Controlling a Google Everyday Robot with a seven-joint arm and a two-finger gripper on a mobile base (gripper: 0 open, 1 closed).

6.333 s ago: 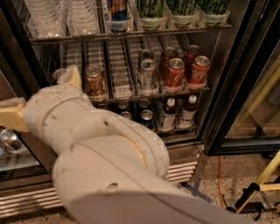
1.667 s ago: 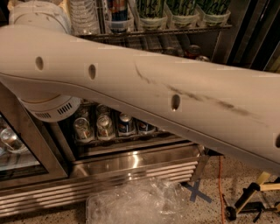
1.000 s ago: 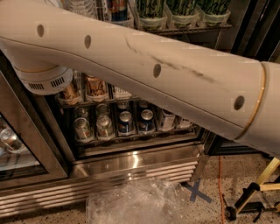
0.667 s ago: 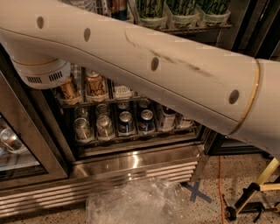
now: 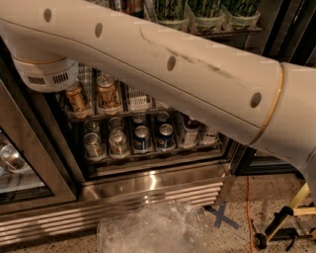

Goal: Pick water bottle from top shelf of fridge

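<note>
My white arm (image 5: 173, 64) crosses the whole upper part of the camera view, from the right edge to a round joint (image 5: 47, 74) at the upper left. My gripper is out of view, beyond that joint. The fridge (image 5: 148, 180) stands open in front of me, with a steel body and a louvred base grille. A short stretch of the top shelf (image 5: 224, 32) shows above the arm at the upper right, holding green-labelled cups (image 5: 207, 12). The water bottle is hidden behind the arm or lies outside the frame.
Cans (image 5: 107, 94) stand on the middle rack, and more cans and small bottles (image 5: 142, 138) on the lowest rack. A glass door (image 5: 19, 168) is at the left. A clear plastic bag (image 5: 158, 230), a blue tape cross (image 5: 222, 217) and a yellow stand (image 5: 296, 207) are on the floor.
My arm has swung up from low in front of the fridge to span the top of the view. Over the last second it crept slightly higher, showing more of the can racks.
</note>
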